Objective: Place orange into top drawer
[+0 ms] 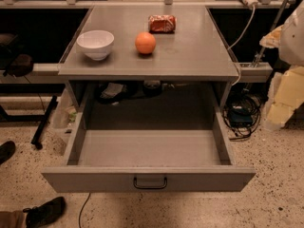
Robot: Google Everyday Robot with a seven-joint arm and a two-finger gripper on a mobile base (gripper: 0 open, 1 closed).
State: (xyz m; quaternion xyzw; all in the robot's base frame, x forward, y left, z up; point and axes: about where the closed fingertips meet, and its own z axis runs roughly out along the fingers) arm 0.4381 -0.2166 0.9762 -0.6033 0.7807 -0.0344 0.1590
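The orange [145,42] sits on the grey cabinet top [190,56], near the middle, between a white bowl and a red can. The top drawer [148,148] is pulled wide open toward me and holds a few dark items at its back; its front panel carries a small dark handle [150,183]. My gripper [284,96] is a pale white and yellowish shape at the right edge of the view, beside the cabinet and well to the right of the orange and the drawer. It holds nothing that I can see.
A white bowl [96,44] stands at the cabinet top's left. A red can lies behind the orange. Cables [242,113] lie on the floor at the right. Dark shoes [45,212] are at the lower left.
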